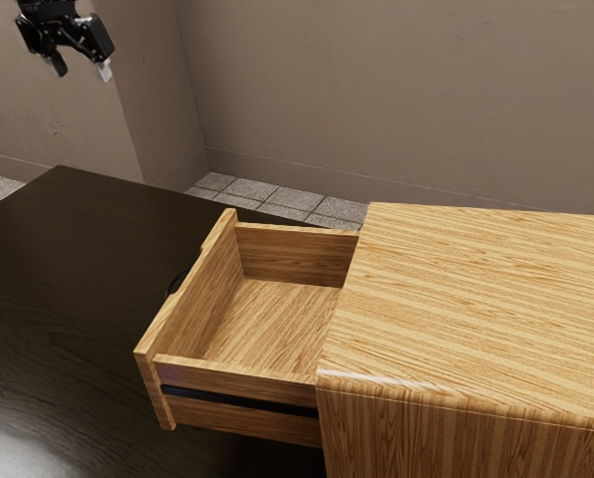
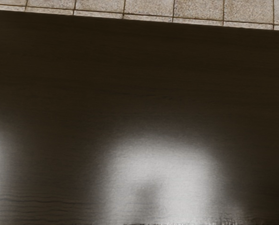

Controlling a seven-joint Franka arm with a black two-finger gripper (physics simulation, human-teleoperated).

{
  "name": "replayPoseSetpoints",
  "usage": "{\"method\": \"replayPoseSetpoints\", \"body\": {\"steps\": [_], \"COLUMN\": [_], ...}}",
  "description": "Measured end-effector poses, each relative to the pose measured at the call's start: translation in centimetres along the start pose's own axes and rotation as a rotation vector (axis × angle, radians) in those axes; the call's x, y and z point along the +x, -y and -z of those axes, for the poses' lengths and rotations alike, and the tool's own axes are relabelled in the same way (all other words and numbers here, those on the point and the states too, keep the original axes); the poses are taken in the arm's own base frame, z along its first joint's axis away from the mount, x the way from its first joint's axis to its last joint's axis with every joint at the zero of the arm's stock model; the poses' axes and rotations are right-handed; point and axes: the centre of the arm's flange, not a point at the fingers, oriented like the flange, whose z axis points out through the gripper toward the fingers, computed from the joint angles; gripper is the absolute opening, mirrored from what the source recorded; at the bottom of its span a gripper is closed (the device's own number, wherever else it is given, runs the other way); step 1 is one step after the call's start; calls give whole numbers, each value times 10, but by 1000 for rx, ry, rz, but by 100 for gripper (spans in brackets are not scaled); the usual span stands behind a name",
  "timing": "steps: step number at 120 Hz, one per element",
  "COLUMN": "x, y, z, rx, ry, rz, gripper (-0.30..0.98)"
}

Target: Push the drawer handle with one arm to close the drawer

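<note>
High in the exterior view's upper left hangs my gripper [image 1: 82, 68], its two fingers apart and nothing between them. It is well above the dark table and some distance from the drawer. The wooden drawer [image 1: 277, 317] stands pulled out of the cabinet [image 1: 476, 299], its inside bare. On the outer side of its front panel, a dark curved handle [image 1: 173, 285] is partly hidden behind the panel. Nothing touches the handle.
The dark table [image 1: 68, 269] extends from the drawer front toward the exterior view's left. In the wrist view, light reflects off the table [image 2: 139, 79], with floor tiles [image 2: 149, 7] beyond its edge. Walls [image 1: 377, 90] rise behind.
</note>
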Motion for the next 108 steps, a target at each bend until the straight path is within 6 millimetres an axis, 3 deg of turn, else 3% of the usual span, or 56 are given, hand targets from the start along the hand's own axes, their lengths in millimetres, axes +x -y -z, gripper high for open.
{"method": "replayPoseSetpoints", "body": {"steps": [43, 46, 50, 53, 58, 67, 74, 82, 90, 97, 108], "x": [1, -1, -18, -35, -57, -84, -99, -114, -164, -209, -237], "y": [-1, -2, -11, -26, -52, -101, -132, -132, -101, -102, -107], "z": [-2, 16, 73, 115, 155, 193, 206, 203, 178, 133, 56], "rx": [11, 18, 39, 45, 42, 12, -16, -28, -66, -72, -46], "ry": [6, -23, -110, -170, -222, -263, -267, -210, -102, -7, 108], "rz": [-67, -74, -98, -131, -192, -313, -400, -431, -448, -507, -564], "gripper": [66, 66, 66, 66, 66, 66, 66, 66, 66, 66, 66]}}
